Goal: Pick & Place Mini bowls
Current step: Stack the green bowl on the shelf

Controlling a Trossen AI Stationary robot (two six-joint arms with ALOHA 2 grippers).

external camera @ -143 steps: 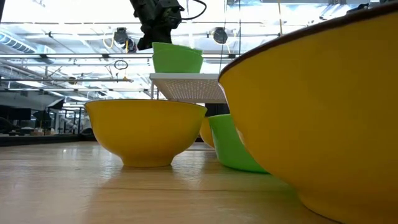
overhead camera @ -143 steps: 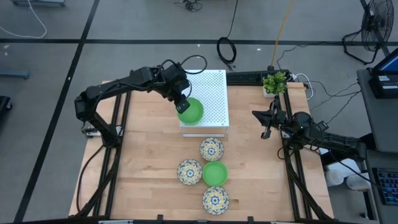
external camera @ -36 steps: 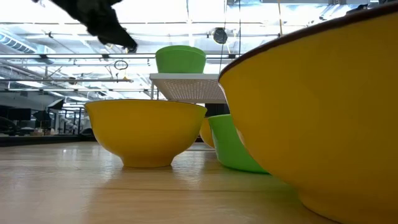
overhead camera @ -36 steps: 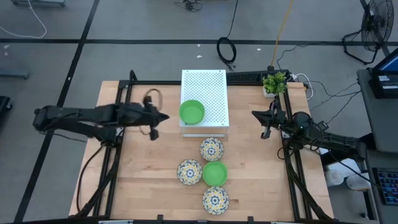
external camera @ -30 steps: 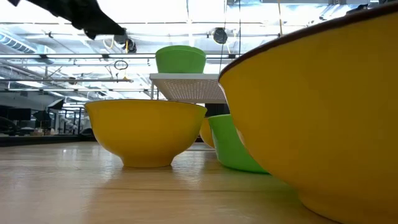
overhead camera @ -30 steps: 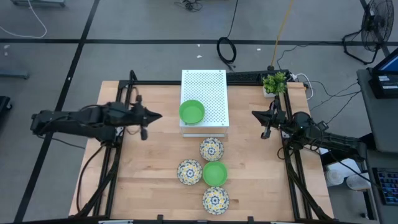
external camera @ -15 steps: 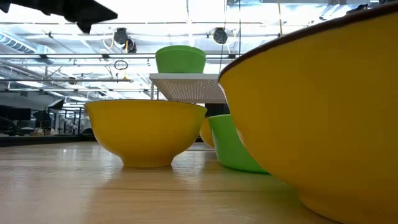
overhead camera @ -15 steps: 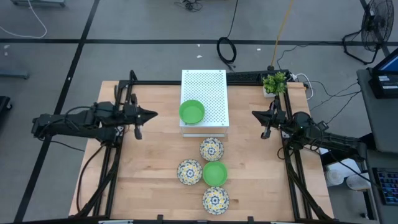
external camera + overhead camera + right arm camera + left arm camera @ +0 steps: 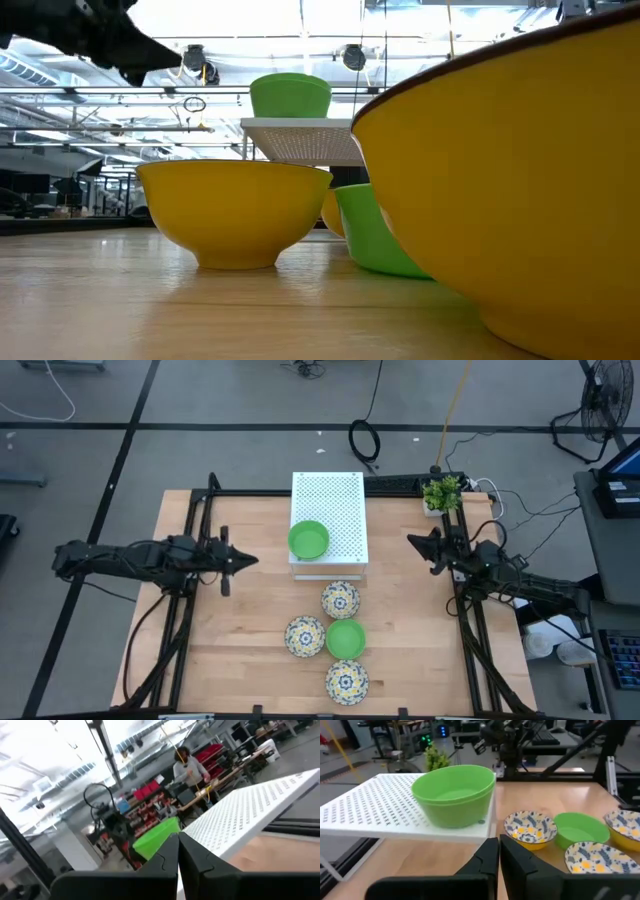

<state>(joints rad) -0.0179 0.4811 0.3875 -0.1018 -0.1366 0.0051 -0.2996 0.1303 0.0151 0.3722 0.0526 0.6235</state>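
A plain bright green round bowl (image 9: 308,540) stands on the front left corner of the white perforated box (image 9: 337,510), which sits at the far middle of the light wooden table (image 9: 240,620). From the left wrist view, this green bowl (image 9: 454,794) looks like two green bowls set one inside the other, because a second rim line shows below the top rim, but I cannot tell this for sure.

On the table in front of the box there are four more small bowls, close together. One white bowl with a yellow-and-blue floral pattern (image 9: 340,600) is nearest to the box. Below it, a second floral bowl (image 9: 305,636) and a second plain green bowl (image 9: 346,639) stand side by side and seem to touch. A third floral bowl (image 9: 346,681) is nearest to the front edge of the table.

The left gripper (image 9: 246,559) is over the left part of the table, well apart from the box, and points toward it. Its two dark fingers (image 9: 485,862) are pressed together and hold nothing. The right gripper (image 9: 414,541) is at the right side of the table, near the small green potted plant (image 9: 441,493). Its fingers (image 9: 167,855) are also closed together and empty.
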